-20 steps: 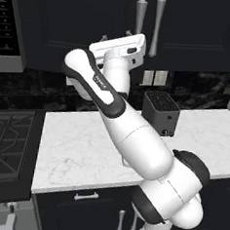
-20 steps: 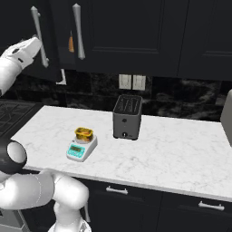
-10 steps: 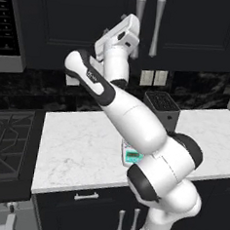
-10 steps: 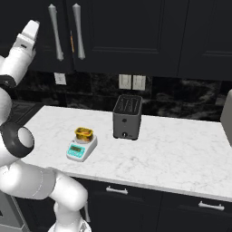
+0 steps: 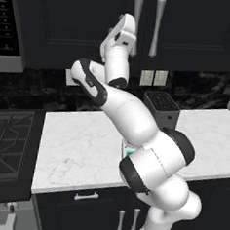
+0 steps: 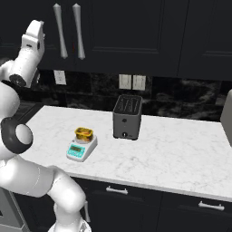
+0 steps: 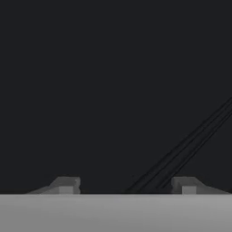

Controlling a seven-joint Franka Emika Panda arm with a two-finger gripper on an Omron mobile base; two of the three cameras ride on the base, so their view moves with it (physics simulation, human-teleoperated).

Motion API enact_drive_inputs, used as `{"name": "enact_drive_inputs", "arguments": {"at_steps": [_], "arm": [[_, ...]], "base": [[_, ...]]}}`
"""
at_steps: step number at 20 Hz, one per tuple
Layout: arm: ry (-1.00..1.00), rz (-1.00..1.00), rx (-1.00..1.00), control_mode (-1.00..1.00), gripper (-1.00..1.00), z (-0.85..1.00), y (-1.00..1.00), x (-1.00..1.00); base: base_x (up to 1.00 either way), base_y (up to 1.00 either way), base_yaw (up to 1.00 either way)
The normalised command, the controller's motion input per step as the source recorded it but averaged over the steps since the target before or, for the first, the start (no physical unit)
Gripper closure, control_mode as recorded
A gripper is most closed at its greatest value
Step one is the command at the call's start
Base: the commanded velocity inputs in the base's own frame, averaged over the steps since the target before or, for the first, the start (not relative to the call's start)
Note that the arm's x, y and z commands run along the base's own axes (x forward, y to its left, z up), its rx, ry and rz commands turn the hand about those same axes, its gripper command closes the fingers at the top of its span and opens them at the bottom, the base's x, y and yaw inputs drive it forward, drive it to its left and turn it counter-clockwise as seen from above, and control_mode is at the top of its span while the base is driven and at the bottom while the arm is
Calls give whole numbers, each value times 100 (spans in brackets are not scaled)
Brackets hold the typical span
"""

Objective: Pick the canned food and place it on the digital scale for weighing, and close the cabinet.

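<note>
The gripper (image 7: 122,185) is raised high in front of the cabinet (image 6: 136,31), with its two finger tips (image 7: 68,183) set wide apart and nothing between them. In the hand view the tips point at a dark flat door panel, where thin slanted lines of the panel edge run from the lower middle up to the right. In the left base view the hand (image 5: 122,32) sits just beside the left silver bar handle (image 5: 137,23) of the cabinet; if it touches the door, I cannot tell. In the right base view the hand is at the left side, near the two long handles (image 6: 68,31). The cabinet doors look flat and shut in both base views.

The canned food (image 6: 84,133) stands upright on the plate of the digital scale (image 6: 82,148), which rests on the white marble counter (image 6: 172,154), near its front left part. In the left base view only a small teal corner of the scale (image 5: 128,151) is seen behind the arm. The dark toaster (image 6: 127,117) stands on the counter to the right of the scale, closer to the wall, and apart from it. A stove (image 5: 7,142) is at the left of the counter.
</note>
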Motion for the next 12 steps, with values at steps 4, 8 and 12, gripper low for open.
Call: {"name": "enact_drive_inputs", "arguments": {"at_steps": [4, 8, 12], "arm": [[0, 0, 0, -100, -100, -37, -18, 100], [8, 0, 0, -100, -100, -19, -16, 100], [22, 0, 0, -100, -100, -12, -21, 100]], "base": [[0, 0, 0], [0, 0, 0], [0, 0, 0]]}}
